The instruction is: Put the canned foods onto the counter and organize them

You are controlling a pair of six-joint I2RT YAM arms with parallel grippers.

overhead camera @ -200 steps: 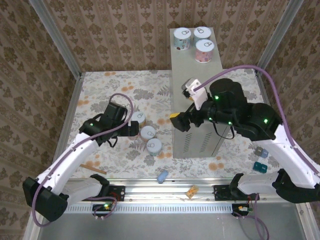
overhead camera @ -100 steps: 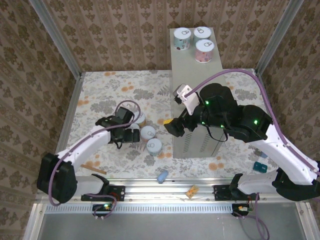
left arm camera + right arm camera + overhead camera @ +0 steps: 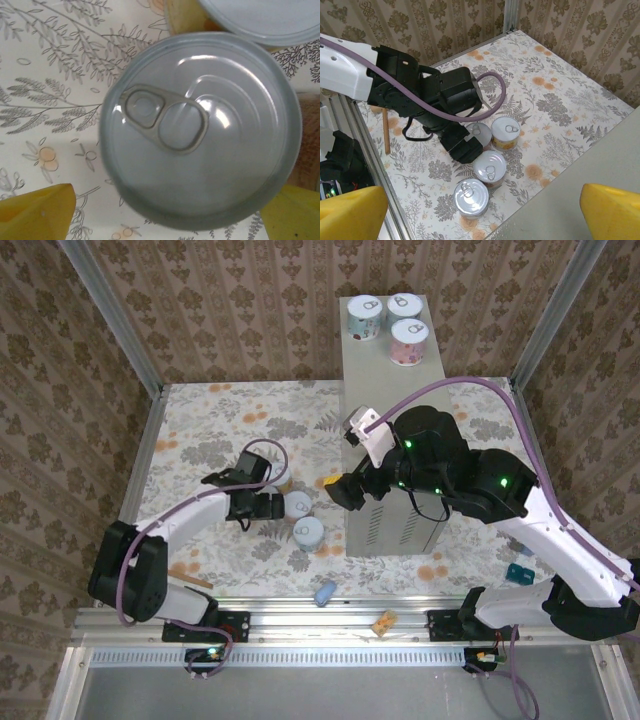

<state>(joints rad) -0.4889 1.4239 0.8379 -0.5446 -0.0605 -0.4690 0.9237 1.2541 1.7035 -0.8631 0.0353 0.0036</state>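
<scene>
Silvery-lidded can (image 3: 200, 130) sits on the floral floor (image 3: 50, 100) between the spread yellow fingers (image 3: 35, 212) of my left pincer (image 3: 266, 505), ungripped. At the left edge of the grey bench (image 3: 385, 430) my right pincer (image 3: 482, 212) gapes empty; three cans (image 3: 408, 340) stand on the far end.

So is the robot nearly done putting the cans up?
Not yet halfway. Three cans stand on the counter. Four more cans sit on the floor. The left claw hangs open over one of them, not gripping yet. The right claw is open and empty.
</scene>
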